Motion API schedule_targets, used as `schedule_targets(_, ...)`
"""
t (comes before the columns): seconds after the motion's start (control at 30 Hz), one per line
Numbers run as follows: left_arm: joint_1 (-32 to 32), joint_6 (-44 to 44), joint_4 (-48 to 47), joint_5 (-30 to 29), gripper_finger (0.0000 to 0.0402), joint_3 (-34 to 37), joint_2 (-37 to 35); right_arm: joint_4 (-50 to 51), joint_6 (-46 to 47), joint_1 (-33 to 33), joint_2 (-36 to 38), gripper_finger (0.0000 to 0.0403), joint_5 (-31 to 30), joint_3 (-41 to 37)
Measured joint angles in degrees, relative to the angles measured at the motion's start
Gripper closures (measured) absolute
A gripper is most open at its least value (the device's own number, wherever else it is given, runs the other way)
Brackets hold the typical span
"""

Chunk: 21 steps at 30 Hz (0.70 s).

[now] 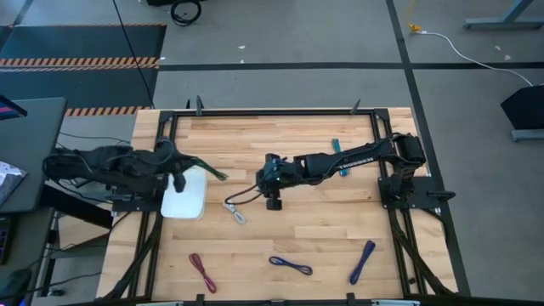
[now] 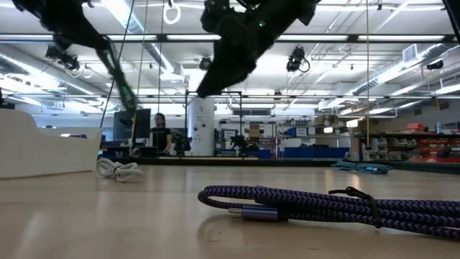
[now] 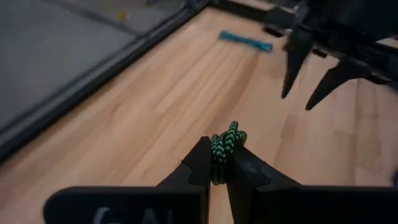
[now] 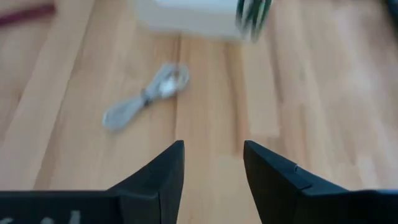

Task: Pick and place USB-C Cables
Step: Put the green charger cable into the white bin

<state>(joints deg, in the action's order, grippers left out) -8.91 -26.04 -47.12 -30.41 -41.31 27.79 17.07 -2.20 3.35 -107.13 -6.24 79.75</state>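
My left gripper is shut on the green cable over the far right corner of the white tray. My right gripper is open and hovers above the table's middle, just right of the silver-white cable, touching nothing. That cable lies flat on the wood. The teal cable lies farther right, beside the right arm. The dark red, blue and purple cables lie along the near edge. My left gripper pinches the green cable between its two fingers at a bend of the bundle, with several strands side by side in the gap. The looped end sticks out just past the fingertips. The cable is lifted clear and hangs slanting below the gripper.
The white tray sits at the table's left side under my left arm. A black frame runs along the far edge and both sides. Bare wood lies between the silver-white cable and the near row. A person shows far behind the table.
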Motion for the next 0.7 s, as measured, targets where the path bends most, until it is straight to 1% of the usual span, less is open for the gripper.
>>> schedule_targets(0.1, 0.05, -7.23, -10.91, 0.04, 0.0373, -5.17, 1.76, 4.74, 1.93, 0.45, 0.0, 0.0233, 0.03, 0.0)
schedule_targets(0.17, 0.06, -12.5, -19.82, 0.84, 0.0373, -8.67, 3.49, 6.85, 3.2, 0.7, 0.0, 0.0233, 0.01, 0.0)
schedule_targets(0.23, 0.04, -17.57, -26.86, 2.6, 0.0373, -11.71, 5.79, 8.01, 3.83, 0.77, 0.0, 0.0233, -0.03, 0.0)
schedule_targets(0.3, 0.06, -20.83, -31.8, 5.44, 0.0373, -13.58, 8.07, 7.96, 3.98, 0.87, 0.0, 0.0233, -0.13, 0.0)
schedule_targets(0.37, 0.06, -22.56, -33.12, 7.95, 0.0373, -14.5, 10.09, 7.89, 3.98, 0.92, 0.0, 0.0234, -0.11, 0.0)
schedule_targets(0.5, 0.06, -22.84, -33.93, 12.52, 0.0372, -14.58, 14.54, 7.75, 4.03, 0.88, 0.0, 0.0233, -0.13, 0.0)
schedule_targets(0.7, 0.06, -21.06, -35.46, 16.27, 0.0372, -14.56, 21.84, 7.9, 4.18, 0.97, 0.0, 0.0234, -0.12, 0.0)
